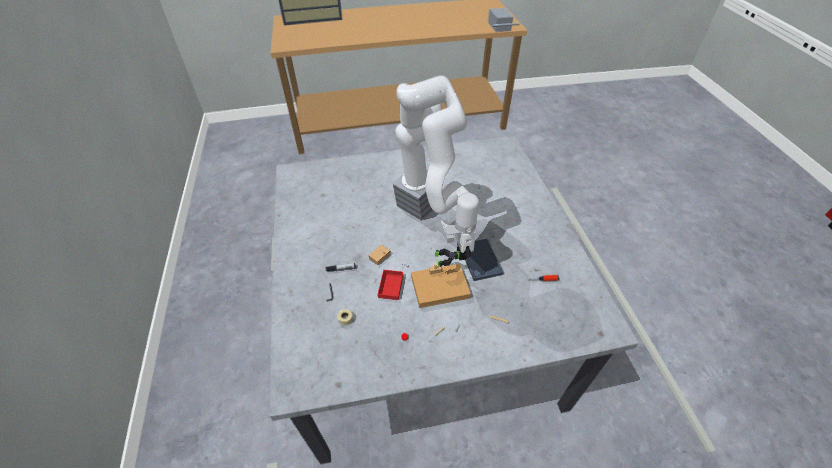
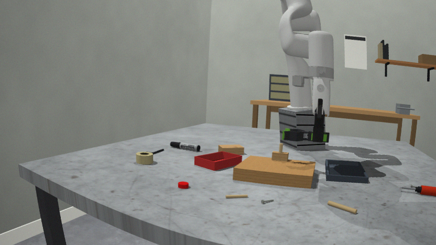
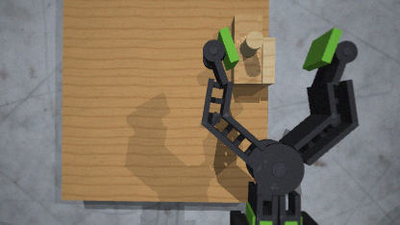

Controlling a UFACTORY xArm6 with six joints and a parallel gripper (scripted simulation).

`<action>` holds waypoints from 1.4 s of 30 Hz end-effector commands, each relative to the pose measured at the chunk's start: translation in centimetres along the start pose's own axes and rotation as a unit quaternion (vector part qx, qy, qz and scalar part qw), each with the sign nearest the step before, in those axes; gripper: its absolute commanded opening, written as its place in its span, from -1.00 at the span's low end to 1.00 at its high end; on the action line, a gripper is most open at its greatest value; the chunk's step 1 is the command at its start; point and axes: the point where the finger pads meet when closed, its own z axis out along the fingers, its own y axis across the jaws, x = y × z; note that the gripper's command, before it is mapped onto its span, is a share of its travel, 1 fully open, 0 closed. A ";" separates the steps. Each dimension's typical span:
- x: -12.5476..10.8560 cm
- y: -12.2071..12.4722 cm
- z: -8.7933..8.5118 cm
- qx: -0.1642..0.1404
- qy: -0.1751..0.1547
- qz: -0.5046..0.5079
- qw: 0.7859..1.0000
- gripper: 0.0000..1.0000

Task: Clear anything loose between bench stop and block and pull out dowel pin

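My gripper [image 1: 466, 254] [image 2: 319, 136] is shut on the handles of a black spring clamp [image 2: 300, 135] [image 3: 279, 168] with green pads. The clamp's jaws stand open and point away from the fingers. It hangs above the rear of the bench board [image 1: 440, 291] [image 2: 271, 176] [image 3: 144, 62]. In the wrist view the jaws show on either side of the small wooden block [image 2: 280, 156] [image 3: 247, 74], apparently above it. The dowel pin [image 2: 280, 148] [image 3: 255, 39] stands upright in the block. A wood piece [image 3: 269, 62], apparently the stop, adjoins its rear side. I cannot tell whether anything loose sits between them.
A dark tray [image 1: 488, 275] [image 2: 347, 177] lies right of the board, a red tray [image 2: 205, 163] left. A loose wooden block [image 1: 379, 254], marker [image 1: 341, 267], hex key [image 1: 331, 292] and tape roll [image 1: 345, 314] lie left. A screwdriver [image 1: 548, 278] lies right. Two dowels [image 2: 236, 196] [image 2: 341, 207] and a screw [image 2: 266, 201] lie in front.
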 end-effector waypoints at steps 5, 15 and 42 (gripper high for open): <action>0.0 -0.1 0.0 0.002 0.000 0.000 1.000 -0.47; 0.0 -0.1 0.4 0.002 0.000 0.000 1.000 -0.47; 0.0 -0.1 2.9 0.002 0.000 0.000 1.000 -0.47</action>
